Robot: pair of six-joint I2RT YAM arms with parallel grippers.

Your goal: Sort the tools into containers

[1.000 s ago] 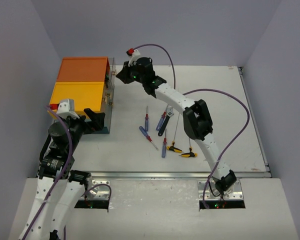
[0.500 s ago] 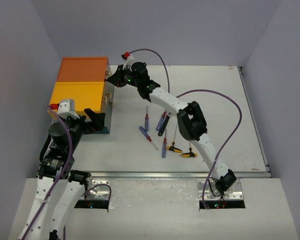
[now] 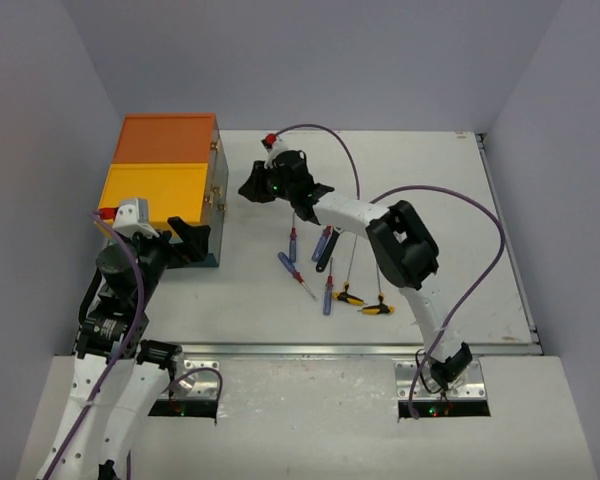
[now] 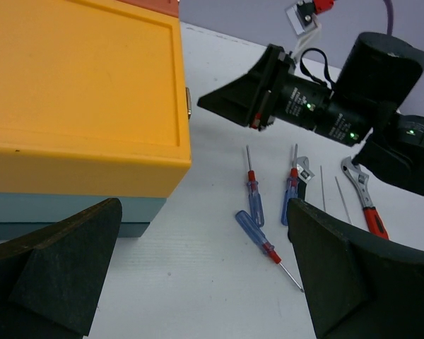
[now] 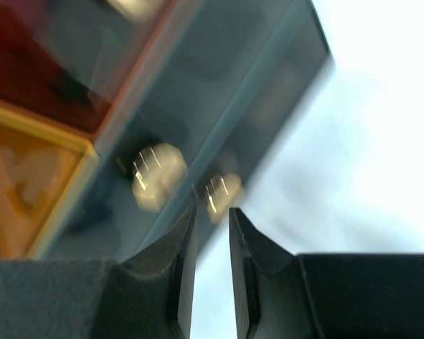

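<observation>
The containers [image 3: 158, 188] stand at the table's far left, a teal box unit with one orange and one yellow top, also filling the left wrist view's upper left [image 4: 78, 85]. Several blue-handled screwdrivers [image 3: 291, 244] [image 4: 254, 203], a wrench [image 4: 360, 192] and yellow-handled keys [image 3: 351, 296] lie loose in the middle. My right gripper [image 3: 246, 188] [image 5: 212, 212] points at the unit's latch side, a short way off, jaws a narrow gap apart and empty. Blurred brass latches [image 5: 157, 175] show just past its tips. My left gripper [image 3: 201, 241] [image 4: 205, 265] hangs wide open by the unit's near corner.
The right arm [image 3: 400, 240] arches over the loose tools. A purple cable [image 3: 470, 270] loops above the table's right half. Grey walls close in the back and both sides.
My right gripper reached in to the unit's latch side, then drew back toward the near right, and its jaws parted slightly. The left arm has not moved.
</observation>
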